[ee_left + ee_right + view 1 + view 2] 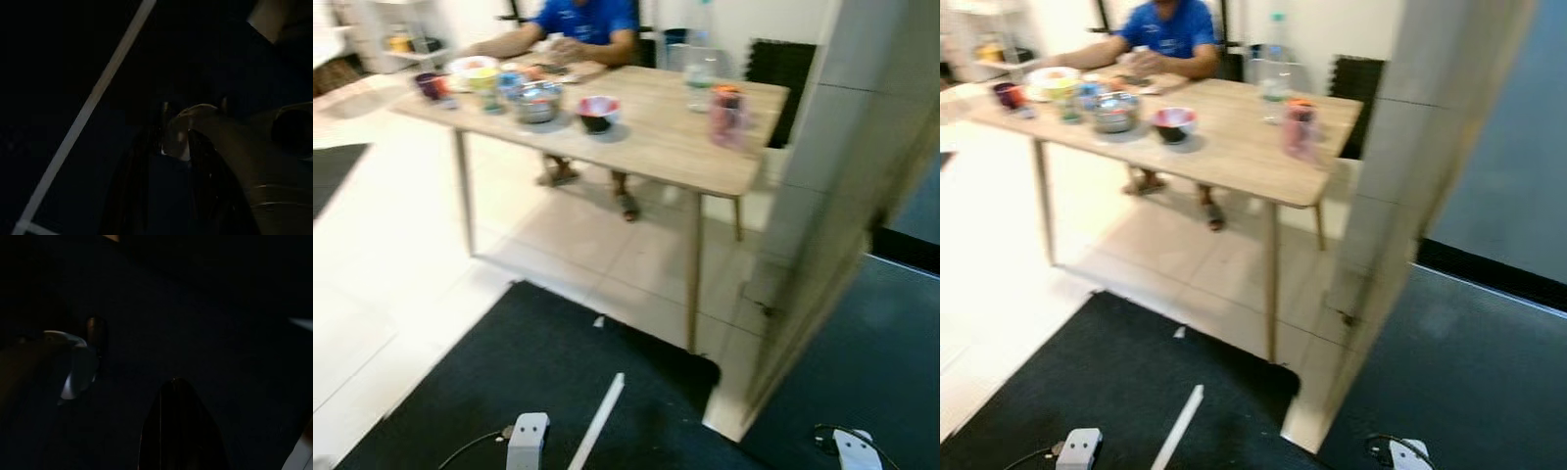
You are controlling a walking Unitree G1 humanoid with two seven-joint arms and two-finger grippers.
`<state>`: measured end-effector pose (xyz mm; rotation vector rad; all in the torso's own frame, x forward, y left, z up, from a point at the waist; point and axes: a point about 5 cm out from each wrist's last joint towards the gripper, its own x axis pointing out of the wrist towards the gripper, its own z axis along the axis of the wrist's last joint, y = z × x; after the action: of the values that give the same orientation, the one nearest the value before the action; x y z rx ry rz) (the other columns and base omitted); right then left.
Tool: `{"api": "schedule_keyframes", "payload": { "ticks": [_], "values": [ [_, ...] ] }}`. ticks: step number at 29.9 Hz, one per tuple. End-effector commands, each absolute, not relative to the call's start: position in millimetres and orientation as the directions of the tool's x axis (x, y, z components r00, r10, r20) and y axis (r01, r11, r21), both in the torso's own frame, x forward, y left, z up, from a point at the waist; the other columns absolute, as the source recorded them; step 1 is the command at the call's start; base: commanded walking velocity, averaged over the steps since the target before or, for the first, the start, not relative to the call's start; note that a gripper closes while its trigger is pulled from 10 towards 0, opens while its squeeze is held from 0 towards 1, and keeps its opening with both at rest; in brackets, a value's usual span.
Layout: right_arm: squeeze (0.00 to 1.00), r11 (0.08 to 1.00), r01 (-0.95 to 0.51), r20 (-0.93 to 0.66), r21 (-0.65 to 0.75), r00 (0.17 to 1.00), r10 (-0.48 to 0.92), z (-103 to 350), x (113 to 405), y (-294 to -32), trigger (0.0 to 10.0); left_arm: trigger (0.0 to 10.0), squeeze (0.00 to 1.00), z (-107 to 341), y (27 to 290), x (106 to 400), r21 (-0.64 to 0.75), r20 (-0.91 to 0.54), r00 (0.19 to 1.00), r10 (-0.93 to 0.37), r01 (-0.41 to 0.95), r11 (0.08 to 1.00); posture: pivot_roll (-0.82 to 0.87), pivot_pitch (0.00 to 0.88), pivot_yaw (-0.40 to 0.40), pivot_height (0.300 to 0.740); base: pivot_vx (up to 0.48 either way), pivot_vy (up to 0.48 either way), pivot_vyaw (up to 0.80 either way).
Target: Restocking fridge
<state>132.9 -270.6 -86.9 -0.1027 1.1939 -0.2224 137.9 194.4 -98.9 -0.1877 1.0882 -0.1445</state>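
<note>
A home dining area. A light wooden table (656, 137) on thin legs stands on pale floor tiles (391, 255), laid with bowls (597, 113), a metal bowl (537, 103), a pink cup (727, 116) and a clear bottle (700, 59). A person in a blue shirt (587, 20) and sandals sits at its far side. A dark mat (538, 382) covers the floor nearer the camera, a white tiled wall corner (842, 196) rises on the right, and shelving (401, 39) stands far left
</note>
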Motion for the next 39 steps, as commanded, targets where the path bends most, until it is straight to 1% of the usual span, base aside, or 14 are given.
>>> {"api": "schedule_keyframes", "payload": {
  "ticks": [1, 10, 21, 32, 39],
  "values": [
    [0.00, 0.973, 0.082, -0.909, -0.215, 0.348, -0.231, -86.4, 134.0, -270.7, 10.0, 10.0, 0.00, -98.5, 199.4, 137.4, -0.203, -0.868, 0.460, -0.189, 0.021, 0.979, 0.01, 0.000, 0.002, 0.740, 0.000, 0.000, 0.78],
    [0.00, 0.971, 0.034, -0.905, -0.237, 0.355, -0.233, -84.6, 138.2, -271.7, 10.0, 10.0, 0.00, -98.1, 200.9, 138.2, -0.171, -0.867, 0.469, -0.167, 0.033, 0.985, 0.01, 0.000, -0.001, 0.740, 0.000, 0.000, 0.78],
    [0.00, 0.967, 0.026, -0.899, -0.255, 0.362, -0.247, -84.6, 139.0, -270.9, 10.0, 10.0, 0.00, -98.1, 201.4, 138.4, -0.154, -0.867, 0.474, -0.153, 0.036, 0.987, 0.01, 0.000, 0.000, 0.740, 0.000, 0.000, 0.78],
    [0.00, 0.968, 0.025, -0.898, -0.250, 0.367, -0.242, -85.8, 139.4, -266.9, 10.0, 10.0, 0.00, -98.5, 198.9, 137.5, -0.166, -0.867, 0.466, -0.176, 0.062, 0.984, 0.02, 0.000, 0.001, 0.740, 0.000, 0.000, 0.00],
    [0.00, 0.969, 0.016, -0.899, -0.246, 0.370, -0.235, -86.6, 140.5, -263.4, 10.0, 10.0, 0.00, -98.7, 197.9, 137.2, -0.169, -0.868, 0.461, -0.183, 0.071, 0.983, 0.02, 0.000, 0.001, 0.740, 0.291, 0.000, 0.00]
  ]
}}
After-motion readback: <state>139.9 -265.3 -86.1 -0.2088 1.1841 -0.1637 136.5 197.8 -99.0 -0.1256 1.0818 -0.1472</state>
